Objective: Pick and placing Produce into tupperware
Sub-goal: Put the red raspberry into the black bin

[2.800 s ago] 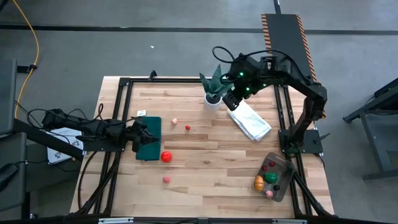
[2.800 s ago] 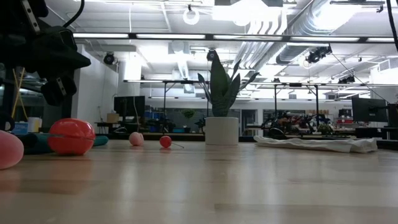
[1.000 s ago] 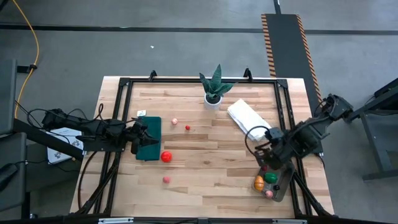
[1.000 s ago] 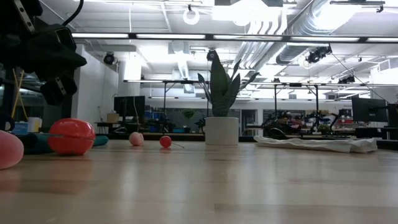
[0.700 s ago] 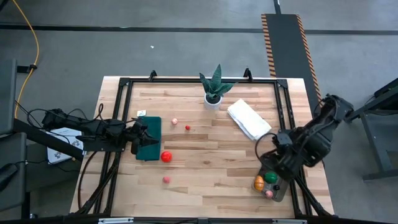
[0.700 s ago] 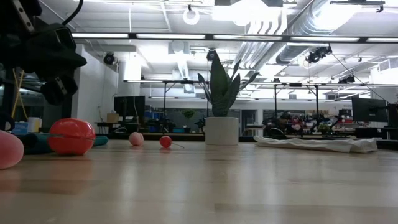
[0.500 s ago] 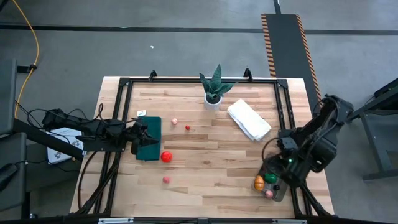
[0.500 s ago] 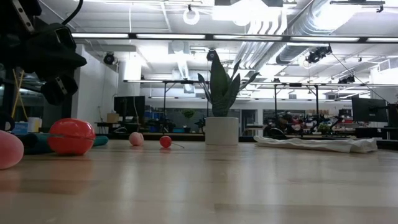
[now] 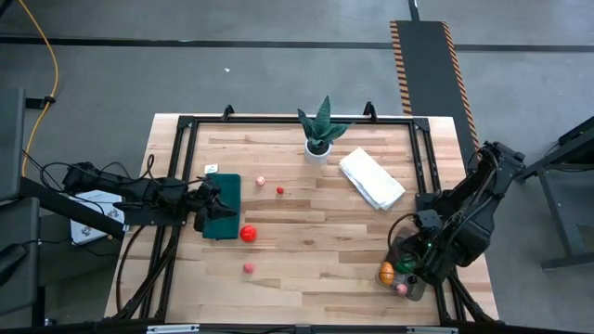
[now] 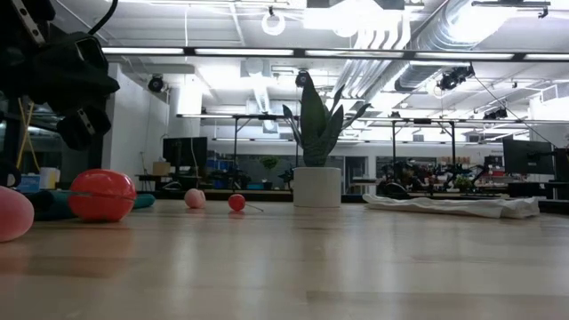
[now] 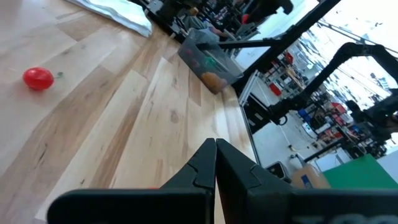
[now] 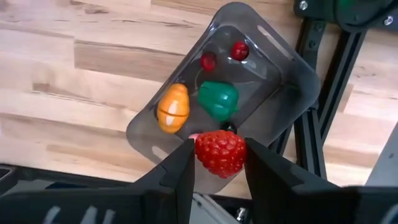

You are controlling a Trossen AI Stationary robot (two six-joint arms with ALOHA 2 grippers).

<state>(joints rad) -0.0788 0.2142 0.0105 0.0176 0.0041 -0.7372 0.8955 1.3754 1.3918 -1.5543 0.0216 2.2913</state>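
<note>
I see the tupperware (image 12: 283, 74) at the table's near right corner, holding orange, green and red produce. My right gripper (image 12: 219, 163) hangs above it, pinching a red raspberry (image 12: 220, 152). My left gripper (image 11: 215, 163), fingers pressed together, waits over the green mat (image 9: 225, 206).

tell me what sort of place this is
Likely a robotics lab or workshop in an industrial hall: exposed ceiling ducts and strip lights overhead, workbenches crowded with equipment behind, and a wooden table in a black metal frame with two robot arms mounted.
</note>
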